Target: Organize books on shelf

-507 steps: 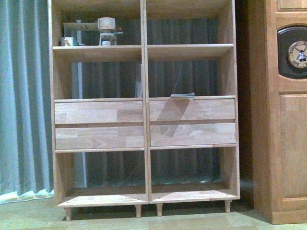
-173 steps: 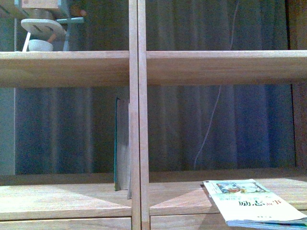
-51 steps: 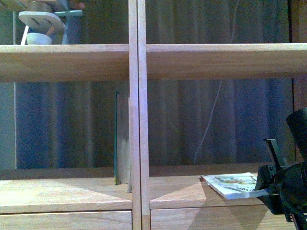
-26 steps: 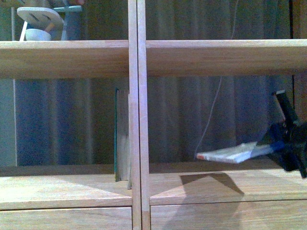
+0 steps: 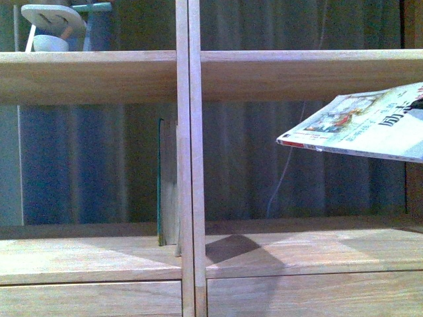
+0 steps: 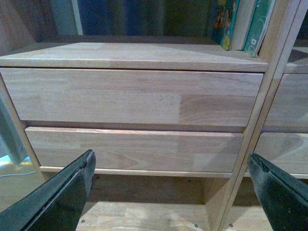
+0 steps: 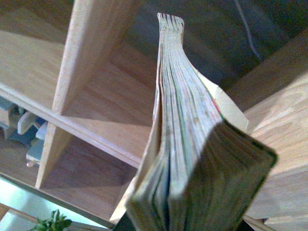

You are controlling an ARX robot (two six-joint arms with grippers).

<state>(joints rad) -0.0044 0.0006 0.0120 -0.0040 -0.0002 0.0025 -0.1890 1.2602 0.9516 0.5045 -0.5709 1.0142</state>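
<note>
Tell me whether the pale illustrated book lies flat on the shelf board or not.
In the air and tilted. The pale illustrated book hangs above the shelf board, red-marked spine end lowest, its shadow below.

We see a grey-blue curtain (image 5: 79, 165) hanging in soft vertical folds across the whole background of the front view. A thin pale cord (image 5: 275, 191) runs down in front of it, right of centre, slanting leftward as it descends. High at the left stands a small ornament: a pale tilted disc (image 5: 53, 18) above a little pale cup (image 5: 49, 43), with a teal post (image 5: 92, 26) just beside them. In the right wrist view we make out blurred pale-blue and wooden pieces (image 7: 24, 130) and some green plant leaves (image 7: 50, 224).
</note>
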